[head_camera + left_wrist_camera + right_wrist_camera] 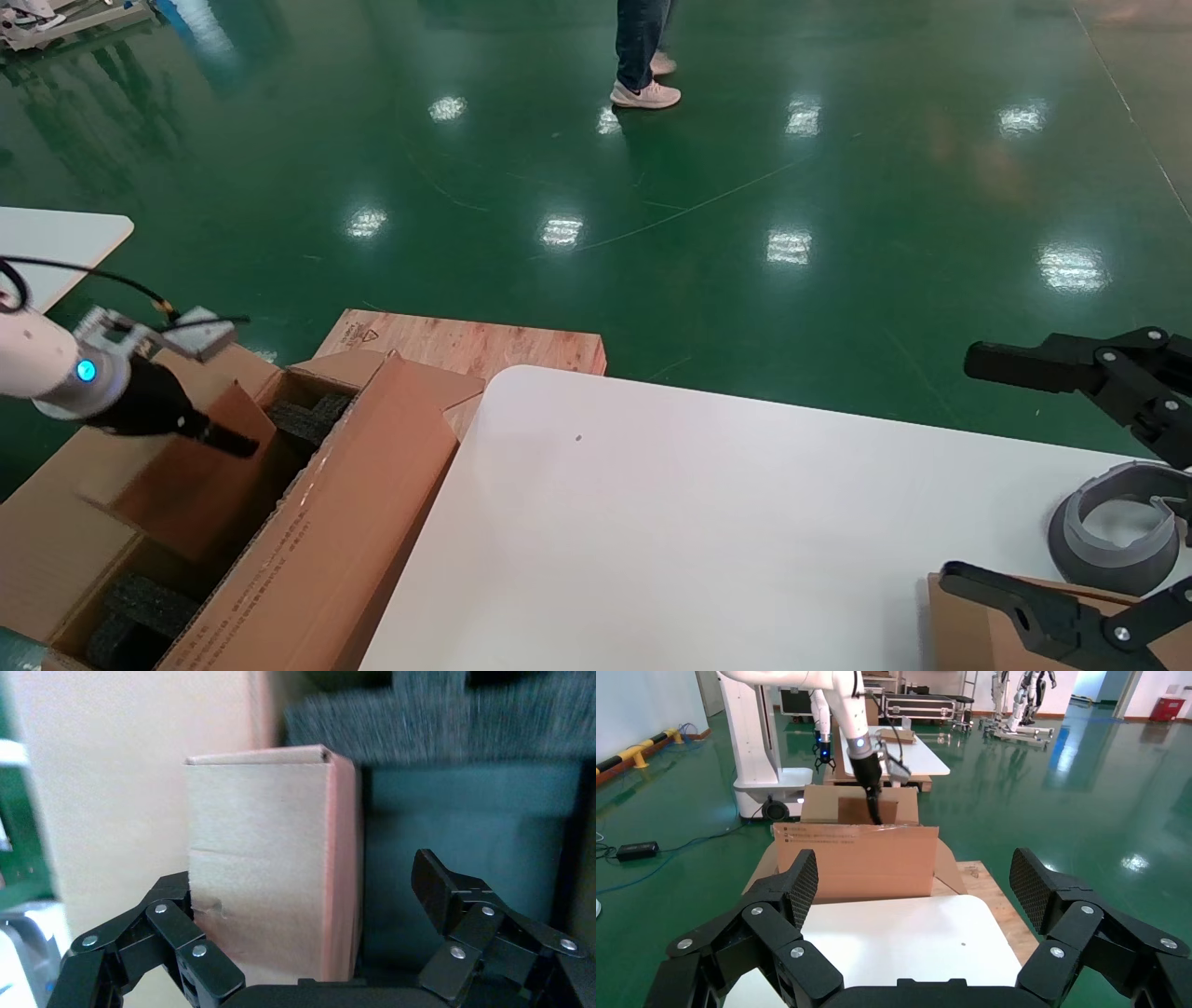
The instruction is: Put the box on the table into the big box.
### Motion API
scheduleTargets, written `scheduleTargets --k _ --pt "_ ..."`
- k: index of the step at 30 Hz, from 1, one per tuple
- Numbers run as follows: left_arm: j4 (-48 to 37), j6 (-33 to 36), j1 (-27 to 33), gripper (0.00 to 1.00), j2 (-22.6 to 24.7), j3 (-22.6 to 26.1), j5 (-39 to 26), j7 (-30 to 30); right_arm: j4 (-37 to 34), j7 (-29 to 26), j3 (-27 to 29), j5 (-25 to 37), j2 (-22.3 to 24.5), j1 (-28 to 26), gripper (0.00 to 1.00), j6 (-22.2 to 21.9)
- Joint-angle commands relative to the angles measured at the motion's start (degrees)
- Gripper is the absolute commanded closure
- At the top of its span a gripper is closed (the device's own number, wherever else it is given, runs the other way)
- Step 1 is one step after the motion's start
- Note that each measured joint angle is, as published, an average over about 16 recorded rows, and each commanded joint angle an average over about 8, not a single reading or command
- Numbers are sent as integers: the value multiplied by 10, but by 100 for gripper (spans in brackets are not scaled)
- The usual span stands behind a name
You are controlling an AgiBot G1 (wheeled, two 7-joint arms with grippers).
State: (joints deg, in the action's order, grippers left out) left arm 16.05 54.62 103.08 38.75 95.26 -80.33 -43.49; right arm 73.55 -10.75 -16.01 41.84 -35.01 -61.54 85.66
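The small brown box stands on edge inside the big box, a long carton with printed text on its flap and black foam blocks. My left gripper is at the small box's top and open. In the left wrist view the box sits between the fingers of that gripper, against one finger and apart from the other. A recycling-style symbol shows on the plywood board. My right gripper hangs open and empty over the white table at the right; its wrist view looks across the table at the big box.
Another brown box lies at the table's near right corner under my right gripper, beside a grey ring-shaped part. A plywood board lies behind the carton. A person's feet stand on the green floor far back.
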Motion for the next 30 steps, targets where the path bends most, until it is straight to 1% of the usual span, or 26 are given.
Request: scheduleTargets --k 1,8,21,25,30 --pt "1 -5 11 0 -6 -11 4 8 0 0 0 0 0 0 0 0" --pt "19 -12 45 0 -42 -57 26 46 0 0 0 0 0 0 0 0" --pt "48 1 73 0 -83 -98 56 89 0 0 0 0 0 0 0 0" --pt "63 19 83 0 -103 -117 83 120 0 0 0 0 0 0 0 0" --pt "92 64 91 0 -145 -151 148 186 0 0 0 0 0 0 0 0"
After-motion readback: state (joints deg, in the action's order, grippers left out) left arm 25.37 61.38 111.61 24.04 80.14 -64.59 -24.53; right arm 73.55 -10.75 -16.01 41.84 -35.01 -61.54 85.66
